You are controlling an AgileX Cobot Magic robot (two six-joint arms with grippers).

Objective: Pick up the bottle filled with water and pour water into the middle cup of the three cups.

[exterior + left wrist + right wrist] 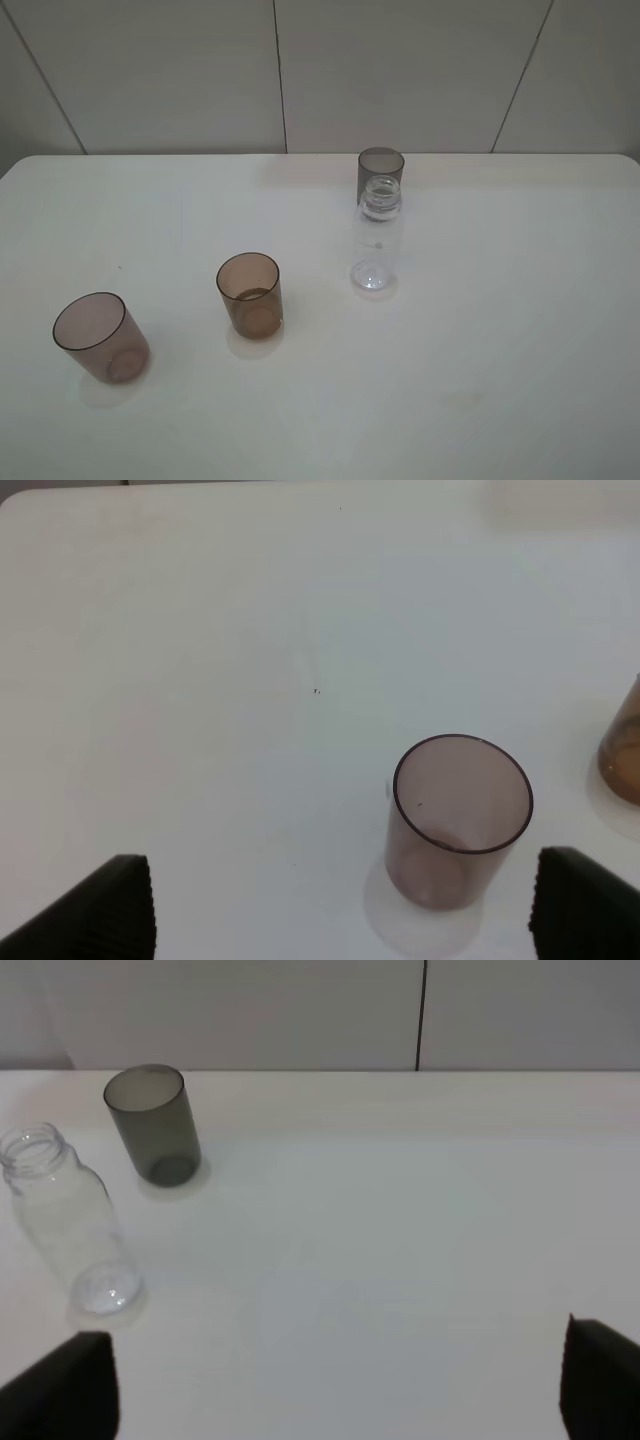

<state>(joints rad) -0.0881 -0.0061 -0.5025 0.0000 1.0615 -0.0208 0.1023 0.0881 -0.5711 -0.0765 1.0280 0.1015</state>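
Observation:
The clear bottle (380, 235) stands upright and uncapped on the white table, right of centre; it also shows in the right wrist view (65, 1225). The amber-brown middle cup (250, 295) stands to its front left, and its edge shows in the left wrist view (625, 750). The pinkish-mauve cup (100, 337) is at the front left and shows in the left wrist view (458, 820). The dark-grey cup (381, 168) stands just behind the bottle and shows in the right wrist view (152, 1125). My left gripper (345, 915) is open, short of the pinkish cup. My right gripper (330, 1385) is open, well away from the bottle. Neither gripper shows in the high view.
The white table (500, 350) ends at a pale panelled wall (400, 70) at the back, with rounded far corners. Nothing else stands on the table besides the three cups and the bottle.

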